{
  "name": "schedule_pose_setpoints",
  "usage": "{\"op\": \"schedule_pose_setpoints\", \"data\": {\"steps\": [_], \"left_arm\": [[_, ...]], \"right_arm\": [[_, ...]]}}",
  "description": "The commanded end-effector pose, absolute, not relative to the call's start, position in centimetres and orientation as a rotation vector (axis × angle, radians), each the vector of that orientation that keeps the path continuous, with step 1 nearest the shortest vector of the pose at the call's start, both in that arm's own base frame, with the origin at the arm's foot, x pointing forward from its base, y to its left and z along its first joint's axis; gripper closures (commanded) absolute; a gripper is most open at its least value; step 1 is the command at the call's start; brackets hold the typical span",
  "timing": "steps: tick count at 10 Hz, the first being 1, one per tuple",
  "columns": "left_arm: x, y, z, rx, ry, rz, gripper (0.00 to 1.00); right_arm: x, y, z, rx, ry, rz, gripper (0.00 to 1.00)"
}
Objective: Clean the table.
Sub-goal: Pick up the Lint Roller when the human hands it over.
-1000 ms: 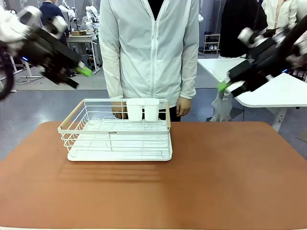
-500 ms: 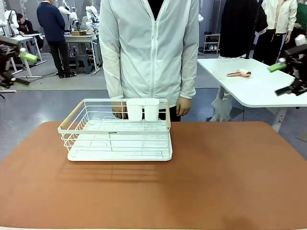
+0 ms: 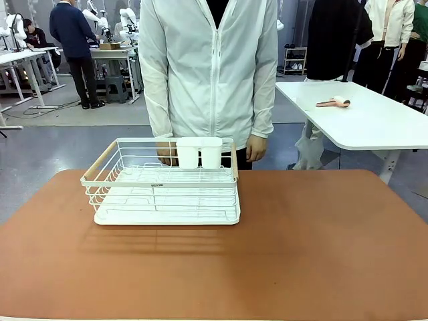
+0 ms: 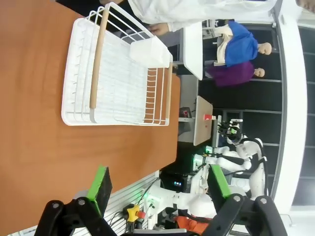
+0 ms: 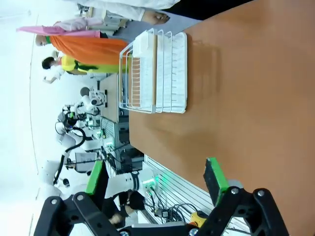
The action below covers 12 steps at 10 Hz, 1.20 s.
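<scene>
A small dark label (image 3: 157, 184) is fixed to the near rail of the dish rack (image 3: 164, 200); its print is too small to be read. The rack is made of thin white wire over a flat white tray, with pale wooden handles along its two short sides, and a white, smooth-walled cutlery holder (image 3: 198, 154) is hung on its far rail. The rack is set on the table (image 3: 314, 254), a wide, matte reddish-brown surface with rounded corners, at about ten o'clock from the surface's middle. A person (image 3: 210, 73) in a white zipped jacket is seen at twelve o'clock, both hands at the far edge. At two o'clock a white desk (image 3: 374, 124) is seen, with a small pink-handled tool (image 3: 334, 102) on it. The jaws of the left gripper (image 4: 158, 182) are spread wide with nothing between the green pads, above the surface's near edge. The jaws of the right gripper (image 5: 155, 178) are likewise released and nothing is grasped.
</scene>
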<state>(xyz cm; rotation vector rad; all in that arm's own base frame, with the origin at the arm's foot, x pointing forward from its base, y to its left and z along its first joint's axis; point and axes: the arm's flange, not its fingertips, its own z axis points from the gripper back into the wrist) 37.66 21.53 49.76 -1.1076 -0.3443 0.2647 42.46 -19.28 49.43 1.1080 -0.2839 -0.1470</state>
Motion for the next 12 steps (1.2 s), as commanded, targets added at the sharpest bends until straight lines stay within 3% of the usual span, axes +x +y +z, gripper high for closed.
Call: {"op": "schedule_pose_setpoints", "data": {"steps": [1,6,12], "left_arm": [[37.6,22.7,50.1,-1.150,-0.367,0.254,0.00],[38.0,21.2,51.3,-1.073,-0.383,0.252,0.00],[38.0,21.3,50.2,-1.111,-0.344,0.247,0.00]], "right_arm": [[42.7,-20.2,49.2,1.133,-0.277,-0.203,0.00],[42.9,-20.0,48.1,1.113,-0.266,-0.219,0.00],[42.5,-20.7,47.8,1.117,-0.267,-0.198,0.00]]}}
